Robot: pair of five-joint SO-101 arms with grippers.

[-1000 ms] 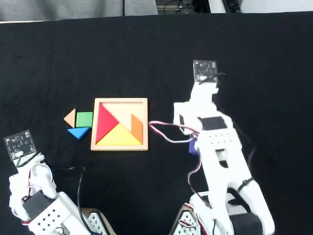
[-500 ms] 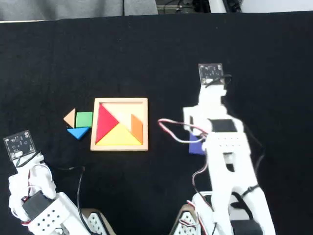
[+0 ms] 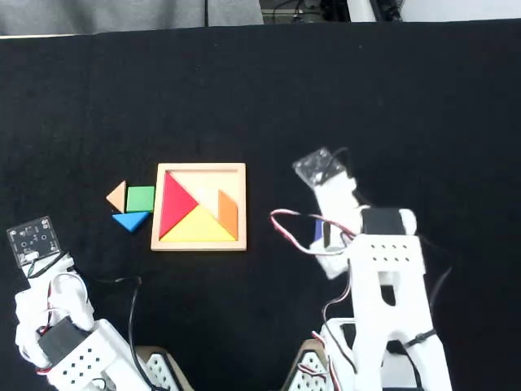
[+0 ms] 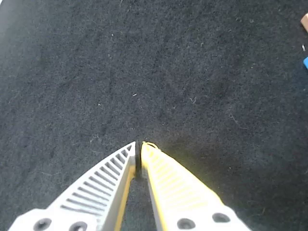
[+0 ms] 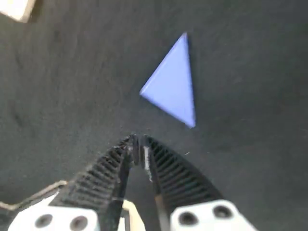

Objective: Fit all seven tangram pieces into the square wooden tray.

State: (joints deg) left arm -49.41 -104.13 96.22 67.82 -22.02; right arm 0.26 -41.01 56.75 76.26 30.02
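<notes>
The square wooden tray [image 3: 199, 169] lies left of centre and holds a red triangle [image 3: 175, 204], a yellow triangle [image 3: 199, 227] and an orange piece [image 3: 228, 211]. Left of it lie a tan triangle [image 3: 118, 196], a green square [image 3: 141, 198] and a blue triangle [image 3: 130, 220]. A periwinkle triangle [image 5: 173, 86] rests on the cloth just ahead of my shut right gripper [image 5: 138, 144], not touching it. In the high view this triangle [image 3: 318, 230] peeks out beside the right arm [image 3: 362, 232]. My left gripper [image 4: 140, 147] is shut over bare cloth at the near left.
Black cloth covers the whole table. A corner of the tray [image 5: 17, 9] shows far off in the right wrist view. Bits of the tan piece [image 4: 304, 21] and blue piece [image 4: 306, 62] sit at the left wrist view's edge. The left arm [image 3: 49, 318] stands at the near-left corner.
The right arm has drawn back toward the near edge and turned its wrist, now covering most of the periwinkle triangle in the high view. The left arm and the pieces have not moved.
</notes>
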